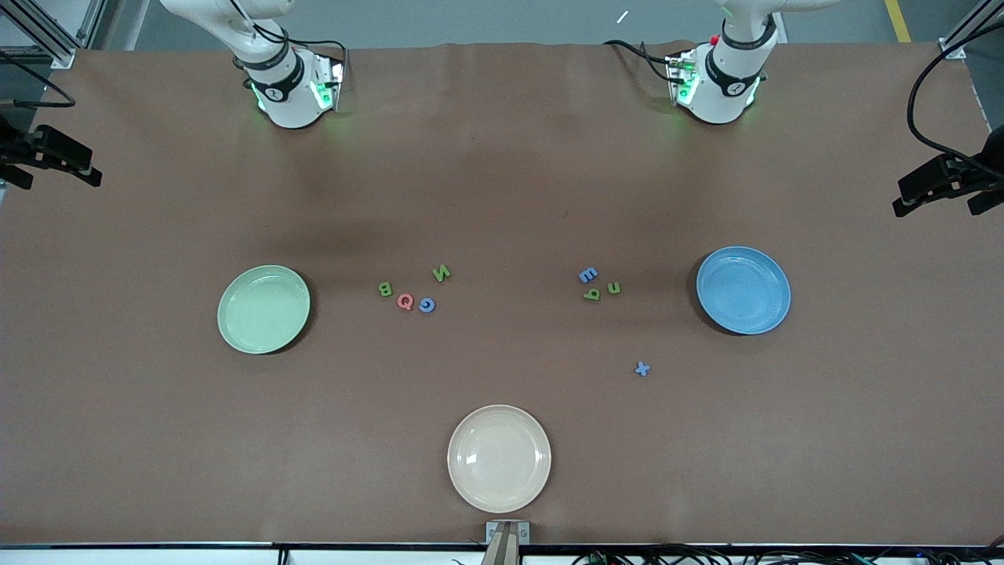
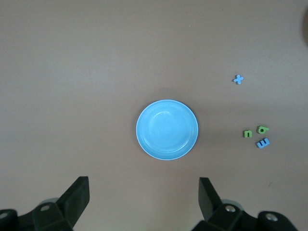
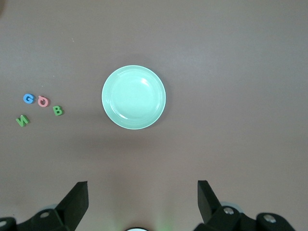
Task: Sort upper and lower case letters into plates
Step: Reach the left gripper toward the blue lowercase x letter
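The pale green plate (image 1: 263, 308) (image 3: 134, 96) lies empty toward the right arm's end, the blue plate (image 1: 743, 289) (image 2: 167, 129) empty toward the left arm's end. Beside the green plate lie green B (image 1: 384, 289), red Q (image 1: 405, 301), blue G (image 1: 427, 305) and green N (image 1: 441, 273). Beside the blue plate lie blue m (image 1: 588, 275), green q (image 1: 592, 294) and green n (image 1: 614, 288); blue x (image 1: 642, 368) lies nearer the front camera. My left gripper (image 2: 143, 185) hangs open high over the table by the blue plate. My right gripper (image 3: 143, 188) hangs open high by the green plate. Both hold nothing.
A cream-white plate (image 1: 499, 457) sits empty near the table's front edge, midway between the two ends. Both arm bases (image 1: 294, 90) (image 1: 718, 82) stand at the back edge. My black grippers (image 1: 47, 153) (image 1: 945, 184) stick in over both ends of the table.
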Tool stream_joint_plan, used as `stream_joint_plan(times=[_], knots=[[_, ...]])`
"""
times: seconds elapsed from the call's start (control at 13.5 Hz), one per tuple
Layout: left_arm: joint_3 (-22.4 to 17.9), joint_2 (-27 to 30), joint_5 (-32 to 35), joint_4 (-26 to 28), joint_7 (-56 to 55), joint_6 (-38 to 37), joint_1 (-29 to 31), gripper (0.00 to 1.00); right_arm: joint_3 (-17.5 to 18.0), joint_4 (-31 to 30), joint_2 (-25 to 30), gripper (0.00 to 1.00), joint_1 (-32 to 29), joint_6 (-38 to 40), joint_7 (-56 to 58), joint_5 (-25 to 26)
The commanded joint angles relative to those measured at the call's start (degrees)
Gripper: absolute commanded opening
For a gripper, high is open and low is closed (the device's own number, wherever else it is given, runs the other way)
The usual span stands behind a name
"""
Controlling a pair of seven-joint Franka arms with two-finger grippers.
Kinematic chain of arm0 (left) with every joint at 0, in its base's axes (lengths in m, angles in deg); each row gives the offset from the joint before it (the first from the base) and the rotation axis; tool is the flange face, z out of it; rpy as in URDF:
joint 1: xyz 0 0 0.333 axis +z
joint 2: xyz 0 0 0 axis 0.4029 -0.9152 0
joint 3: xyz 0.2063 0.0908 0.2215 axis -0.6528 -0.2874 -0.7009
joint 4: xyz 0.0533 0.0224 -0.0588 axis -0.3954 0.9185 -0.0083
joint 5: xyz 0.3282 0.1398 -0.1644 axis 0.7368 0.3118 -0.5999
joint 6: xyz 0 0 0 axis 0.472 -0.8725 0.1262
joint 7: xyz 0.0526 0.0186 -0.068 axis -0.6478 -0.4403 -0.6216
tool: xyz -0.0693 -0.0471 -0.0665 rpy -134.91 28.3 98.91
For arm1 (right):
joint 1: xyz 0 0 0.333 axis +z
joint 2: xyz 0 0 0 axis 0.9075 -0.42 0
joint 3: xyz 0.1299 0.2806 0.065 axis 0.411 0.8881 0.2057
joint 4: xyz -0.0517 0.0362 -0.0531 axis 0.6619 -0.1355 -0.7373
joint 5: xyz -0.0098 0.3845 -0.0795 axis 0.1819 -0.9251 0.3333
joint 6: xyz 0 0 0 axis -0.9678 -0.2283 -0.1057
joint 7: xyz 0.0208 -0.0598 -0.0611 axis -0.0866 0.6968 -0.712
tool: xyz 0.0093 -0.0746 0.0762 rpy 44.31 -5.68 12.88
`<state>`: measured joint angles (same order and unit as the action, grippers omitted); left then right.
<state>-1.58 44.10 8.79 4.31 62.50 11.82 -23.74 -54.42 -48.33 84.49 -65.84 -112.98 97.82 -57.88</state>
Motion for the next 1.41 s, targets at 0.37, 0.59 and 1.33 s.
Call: stream_joint_plan(times=[0.37, 0.59, 1.33], knots=[[0.21, 0.70, -0.92, 0.03, 0.50, -0.03, 0.50, 1.00, 0.35, -1.76, 1.81, 1.00, -0.91, -0.44, 0.95, -1.14], [0.21, -1.22, -0.92, 0.38, 0.50, 1.45, -0.63, 1.00, 0.35, -1.76, 1.81, 1.00, -1.26, -0.44, 0.86, -0.70], [9.53, -22.48, -1.10, 0.38, -0.29, 19.11, -5.37, 1.00, 0.35, -0.54, 1.38, 1.00, -1.70, 0.44, -0.82, -0.87]])
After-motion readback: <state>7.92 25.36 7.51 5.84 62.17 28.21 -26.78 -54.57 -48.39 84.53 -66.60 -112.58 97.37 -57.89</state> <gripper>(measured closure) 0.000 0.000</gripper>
